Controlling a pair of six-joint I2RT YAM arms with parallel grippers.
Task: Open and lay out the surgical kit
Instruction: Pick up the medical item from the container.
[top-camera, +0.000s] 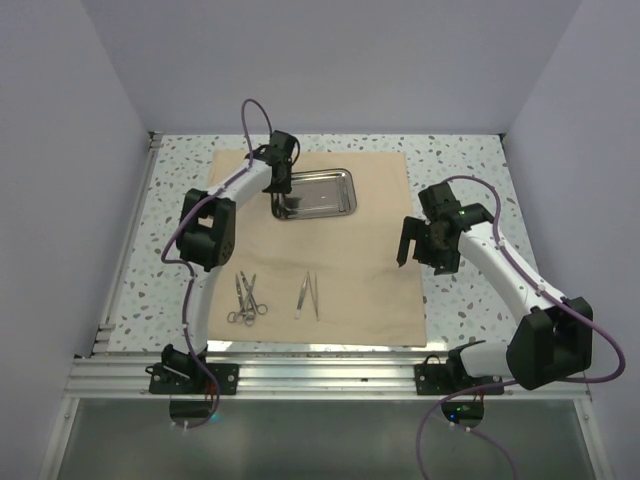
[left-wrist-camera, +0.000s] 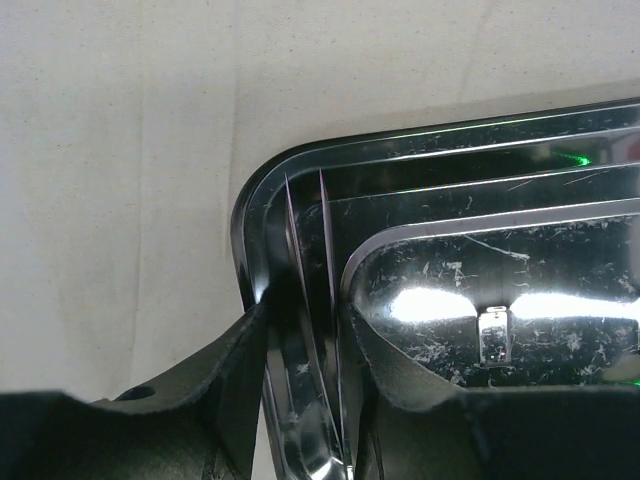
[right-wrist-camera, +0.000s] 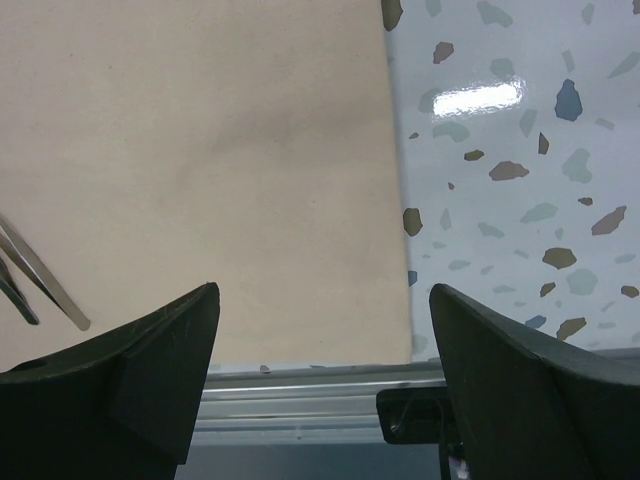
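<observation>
The left gripper (top-camera: 280, 198) (left-wrist-camera: 305, 305) was seen set down over the far left corner of the shallow rectangular shiny steel tray (top-camera: 330, 190) (left-wrist-camera: 500, 250). Its dark fingers (left-wrist-camera: 225, 385) were placed narrowly astride slim pointed tweezers lying in the tray's left end. These tweezers were not pinched. The tray itself was laid flat on the far part of the large tan rectangular cloth wrap (top-camera: 370, 280) (left-wrist-camera: 120, 180) (right-wrist-camera: 200, 150), which was spread open over the white speckled table (top-camera: 460, 160) (right-wrist-camera: 520, 150).

The right gripper (top-camera: 420, 245) (right-wrist-camera: 322, 290) was held wide apart above the cloth's right edge, with nothing between its jaws.

On the near left part of the cloth the small silver scissor-like forceps (top-camera: 245, 300) were laid out. Other slim silver tweezers (top-camera: 308, 295) (right-wrist-camera: 45, 285) were set just to their right, apart from them and well away from the tray. Beyond the cloth's near edge an aluminium rail (top-camera: 320, 370) (right-wrist-camera: 300, 405) was seen.
</observation>
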